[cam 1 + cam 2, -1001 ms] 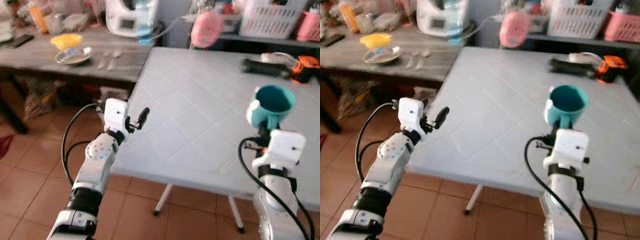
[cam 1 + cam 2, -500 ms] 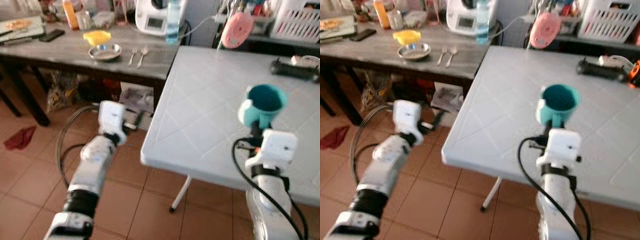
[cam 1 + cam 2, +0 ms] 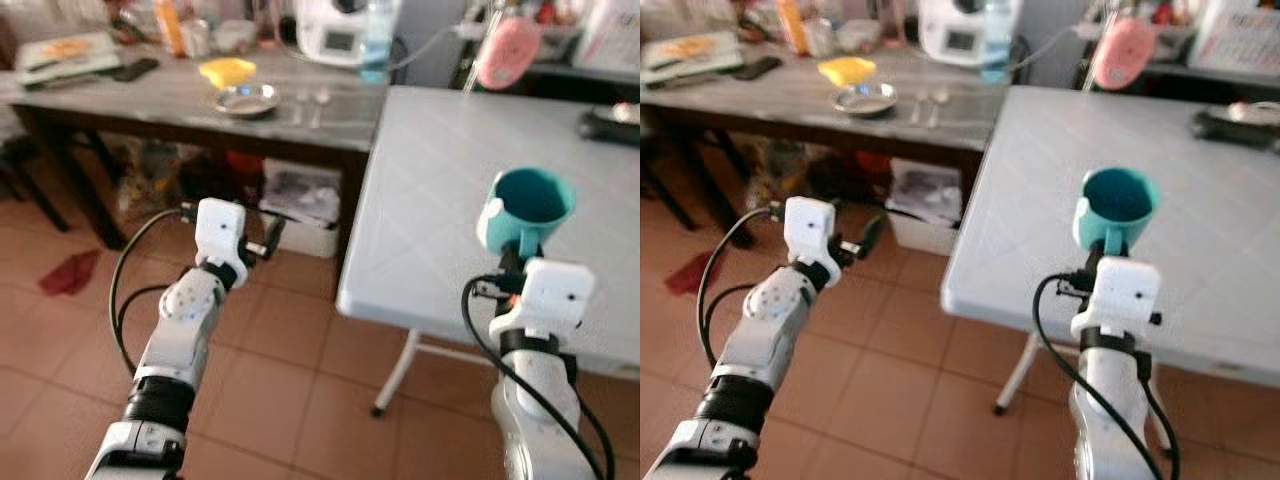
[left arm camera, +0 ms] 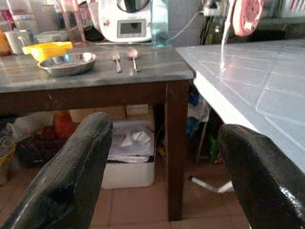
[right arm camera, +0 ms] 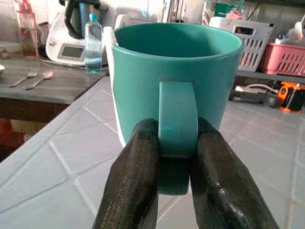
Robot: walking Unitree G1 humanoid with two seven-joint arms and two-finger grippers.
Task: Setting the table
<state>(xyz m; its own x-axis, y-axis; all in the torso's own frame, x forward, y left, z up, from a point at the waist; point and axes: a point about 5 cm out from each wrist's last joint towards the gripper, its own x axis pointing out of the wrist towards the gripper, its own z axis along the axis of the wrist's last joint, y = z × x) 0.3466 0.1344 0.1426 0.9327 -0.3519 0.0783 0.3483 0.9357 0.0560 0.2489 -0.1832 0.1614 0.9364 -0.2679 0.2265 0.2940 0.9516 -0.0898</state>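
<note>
My right gripper is shut on the handle of a teal mug, holding it upright above the near edge of the white tiled table. The mug looks empty. Off the white table's left corner, my left gripper stands open over the tiled floor with nothing between its fingers, and it faces the dark wooden table. On that table lie a steel bowl, a fork and a spoon.
A yellow object, bottles and a white appliance stand behind the bowl. A box of papers sits under the dark table. A red cloth lies on the floor. A pink object hangs beyond the white table.
The whole view has swung left, so the white table sits further right in the picture. My left gripper, earlier at that table's edge, is over the floor. The mug stays held.
</note>
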